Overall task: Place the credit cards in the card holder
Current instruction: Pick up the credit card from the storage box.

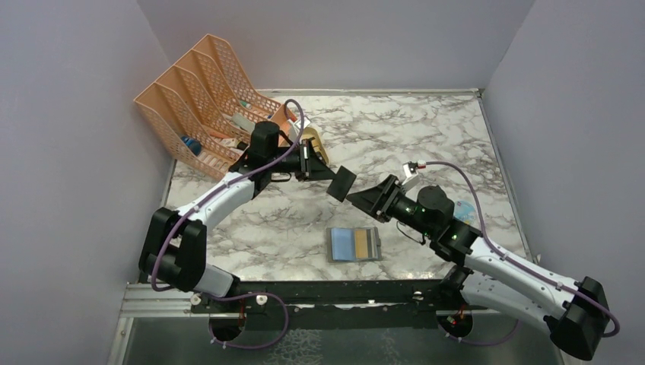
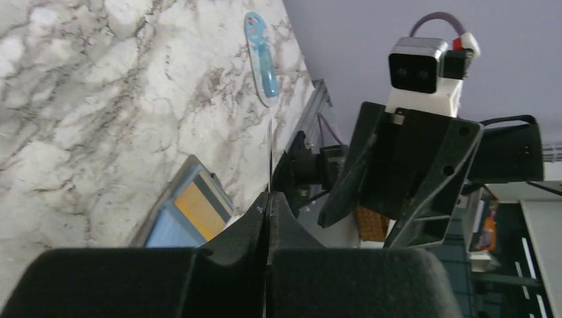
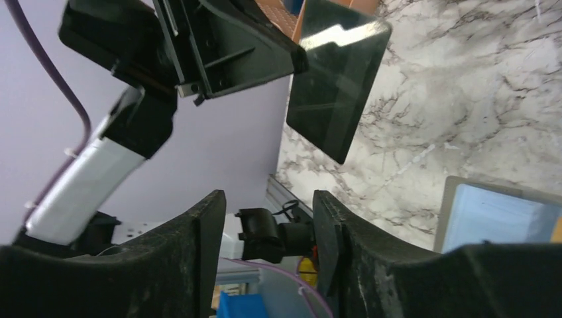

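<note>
Marble table (image 1: pixel 426 137) is spanning the scene. At centre the left gripper (image 1: pixel 327 175) is pinching together, with the right gripper (image 1: pixel 363 198) facing it from just right, fingers apart. Nearer, the card holder (image 1: pixel 354 244) is lying open on the table. A black credit card (image 1: pixel 342 182) is hanging in mid-air, clamped by the left gripper.

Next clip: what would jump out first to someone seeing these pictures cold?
A dark card hangs in mid-air over the middle of the table, pinched by the left gripper, with the open right gripper facing it close by, not gripping it. Below them, toward the near edge, the card holder lies open and flat. A large peach mesh rack stands at the back left.
</note>
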